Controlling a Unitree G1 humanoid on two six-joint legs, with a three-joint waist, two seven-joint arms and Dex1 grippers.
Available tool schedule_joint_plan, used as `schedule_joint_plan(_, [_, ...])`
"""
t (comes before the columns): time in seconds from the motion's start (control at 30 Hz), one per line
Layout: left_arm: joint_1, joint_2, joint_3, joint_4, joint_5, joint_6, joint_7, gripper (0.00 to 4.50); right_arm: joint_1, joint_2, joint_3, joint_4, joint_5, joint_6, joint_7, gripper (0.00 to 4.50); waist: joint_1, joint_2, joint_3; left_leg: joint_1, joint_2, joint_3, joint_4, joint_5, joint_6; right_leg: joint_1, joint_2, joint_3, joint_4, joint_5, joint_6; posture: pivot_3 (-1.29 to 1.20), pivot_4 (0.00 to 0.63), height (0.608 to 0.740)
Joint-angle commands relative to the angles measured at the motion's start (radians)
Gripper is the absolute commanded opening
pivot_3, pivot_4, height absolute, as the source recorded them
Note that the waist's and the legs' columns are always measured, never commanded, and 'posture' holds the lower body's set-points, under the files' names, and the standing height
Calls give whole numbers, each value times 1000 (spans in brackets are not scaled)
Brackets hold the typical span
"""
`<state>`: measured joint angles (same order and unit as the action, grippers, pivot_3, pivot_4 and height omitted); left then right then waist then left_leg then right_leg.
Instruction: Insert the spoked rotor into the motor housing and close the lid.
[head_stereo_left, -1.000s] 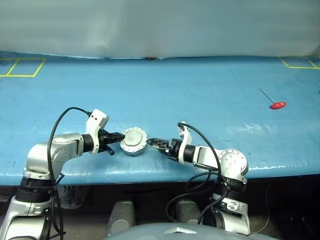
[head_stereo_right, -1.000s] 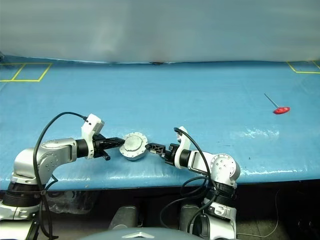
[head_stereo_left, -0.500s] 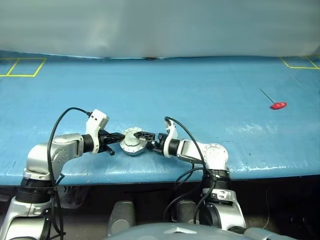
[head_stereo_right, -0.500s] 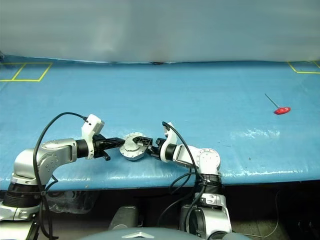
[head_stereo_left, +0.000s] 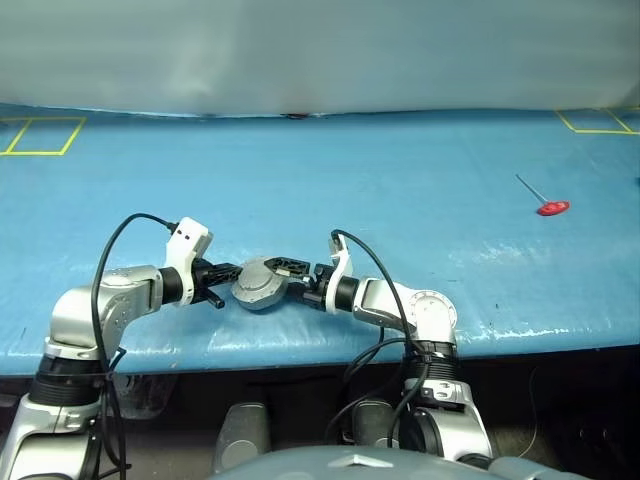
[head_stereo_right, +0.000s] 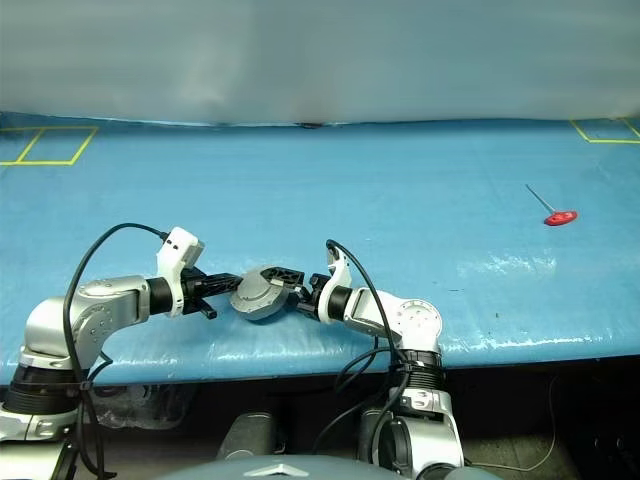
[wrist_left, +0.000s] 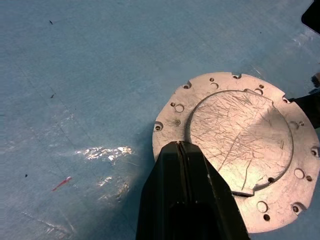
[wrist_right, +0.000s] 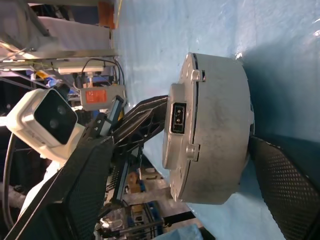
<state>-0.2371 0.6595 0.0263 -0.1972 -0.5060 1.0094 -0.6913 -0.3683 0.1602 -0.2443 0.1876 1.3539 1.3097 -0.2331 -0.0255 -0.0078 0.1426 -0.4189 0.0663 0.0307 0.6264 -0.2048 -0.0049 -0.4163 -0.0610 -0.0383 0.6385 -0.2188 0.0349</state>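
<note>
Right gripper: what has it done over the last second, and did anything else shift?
The right gripper swung in from the right and rolled over, so its open fingers now straddle the closed motor housing, one above the lid and one beneath. The housing has tipped, its lid leaning left toward the left gripper. The left gripper stays shut against the housing's left rim; the red-handled tool has not moved.

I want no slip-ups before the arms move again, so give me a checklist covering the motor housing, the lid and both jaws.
1. Lid shut on motor housing: ok, no gap at the seam.
2. Spoked rotor inside: cannot tell, hidden.
3. Left jaws shut, tips at the lid's rim: ok.
4. Right jaws open, one on each side of the housing: ok.
5. Housing flat on table: not ok, looks tilted.
</note>
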Motion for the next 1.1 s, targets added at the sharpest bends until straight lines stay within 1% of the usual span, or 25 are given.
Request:
schedule_joint_plan(0.03, [31,-25,-84,17,0,23,-21,0,74,131,63,-31,83,36,-3,4480,-1,0,0,0,0,0,0,0,0,0,0,0,0,0,0,0,150,740])
schedule_joint_plan(0.37, [34,-24,-82,13,2,24,-24,0,71,120,75,-25,76,18,-21,4480,-2,0,0,0,0,0,0,-2,3,0,0,0,-2,0,1,0,150,740])
schedule_joint_plan(0.43, [32,-24,-83,14,2,23,-24,0,74,118,81,-28,74,22,-21,4089,-2,0,0,0,0,0,0,-2,3,1,0,0,-2,0,1,0,150,740])
schedule_joint_plan(0.5, [32,-25,-83,13,5,23,-26,0,77,116,86,-30,72,25,-22,3580,-2,0,0,0,0,0,0,-2,3,0,0,0,-2,0,1,0,150,740])
schedule_joint_plan(0.67, [32,-31,-83,16,15,22,-32,0,81,113,89,-32,64,25,-27,1975,-2,0,0,-2,0,0,0,-2,3,0,0,0,-3,0,1,0,150,740])
schedule_joint_plan(0.7, [32,-31,-83,16,16,22,-33,0,81,112,89,-33,62,25,-27,1585,-2,0,0,-2,0,0,0,-2,3,0,0,0,-4,0,1,0,150,740])
schedule_joint_plan(0.73, [32,-32,-82,16,16,22,-33,0,82,111,89,-34,60,26,-29,1336,-2,0,0,-2,0,0,0,-2,3,0,0,0,-4,0,1,0,150,740])
schedule_joint_plan(0.77, [32,-33,-82,16,17,22,-34,0,82,111,88,-35,59,27,-29,1210,-2,0,0,-2,0,0,0,-2,3,0,0,0,-4,0,1,0,150,740])
schedule_joint_plan(1.1, [47,-38,-68,-2,8,24,-29,0,97,96,104,-54,23,46,-5,1203,-3,1,1,-2,0,0,0,-2,3,0,1,0,-4,0,2,0,150,740])
